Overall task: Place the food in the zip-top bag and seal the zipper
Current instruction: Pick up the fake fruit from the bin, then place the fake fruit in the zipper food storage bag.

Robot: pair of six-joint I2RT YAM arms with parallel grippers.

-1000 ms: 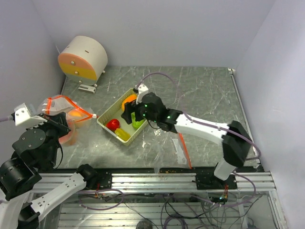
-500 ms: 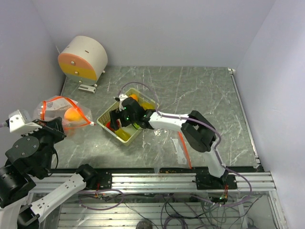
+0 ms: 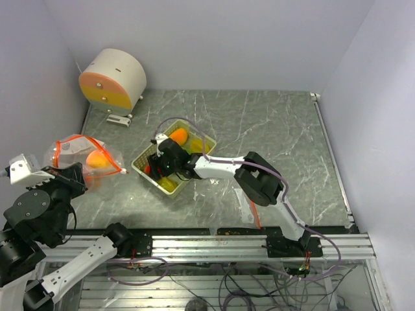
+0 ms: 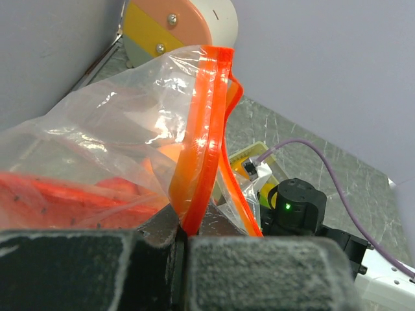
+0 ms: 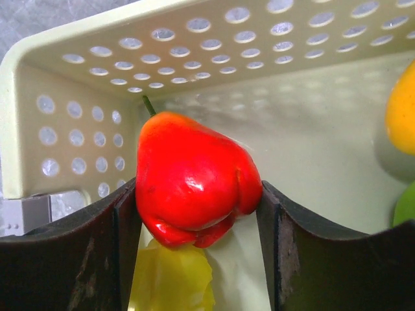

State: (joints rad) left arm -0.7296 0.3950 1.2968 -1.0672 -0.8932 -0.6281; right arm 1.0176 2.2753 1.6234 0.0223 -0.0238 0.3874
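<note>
1. Two grippers at work, well apart over the grey table (image 3: 279,129).
2. At lower left of the top view, pinching with the left gripper (image 4: 187,234): pads pressed tight together on the orange zipper strip (image 4: 204,129) of the zip-top bag (image 3: 74,150), with the bag standing up from the grip and its mouth agape.
3. Inside that bag, one orange fruit (image 3: 97,159) and a red, dark-speckled piece.
4. Near the centre of the top view, reaching with the right gripper (image 5: 194,217) into the lower-left end of the pale perforated tray (image 3: 139,163).
5. Closed there around the red piece (image 5: 191,172), one dark finger (image 5: 97,253) against each flank, down by the tray's corner.
6. Also in the tray: a yellow piece (image 5: 172,285) just under the red one, an orange mango (image 3: 177,135) at the upper end, and a sliver of green (image 5: 405,206) at the right edge of the wrist view.
</note>
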